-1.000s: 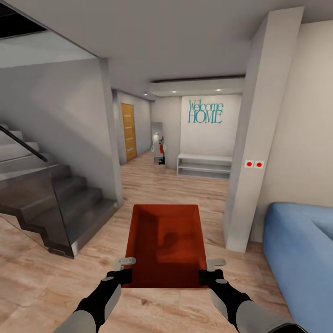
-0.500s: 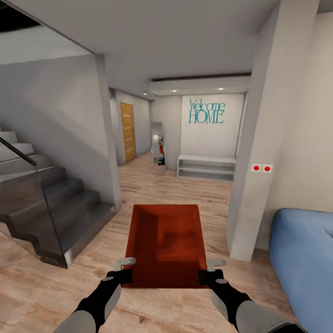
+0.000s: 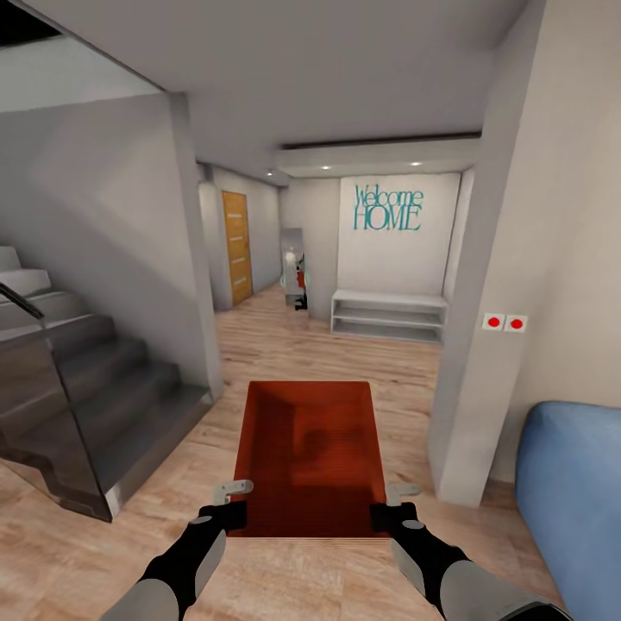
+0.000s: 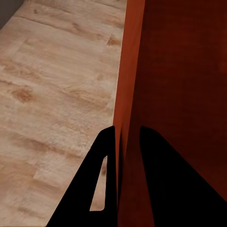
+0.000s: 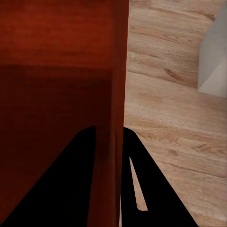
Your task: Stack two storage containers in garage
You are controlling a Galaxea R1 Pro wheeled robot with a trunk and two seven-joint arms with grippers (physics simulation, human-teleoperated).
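One red bin (image 3: 310,457) up over the wood floor (image 3: 78,552). Left gripper (image 3: 231,502) pinches its left wall, right gripper (image 3: 393,504) its right.

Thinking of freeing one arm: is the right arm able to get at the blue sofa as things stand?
Probably not: the right gripper is clamped on the storage container wall, sharing its weight with the left gripper; the blue sofa sits off to its side.

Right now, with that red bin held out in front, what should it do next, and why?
Probably roll on down the hallway. Both tools, left and right, grip the storage container by its side walls, wood-plank flooring lies underneath, and a gap opens ahead between staircase and pillar.
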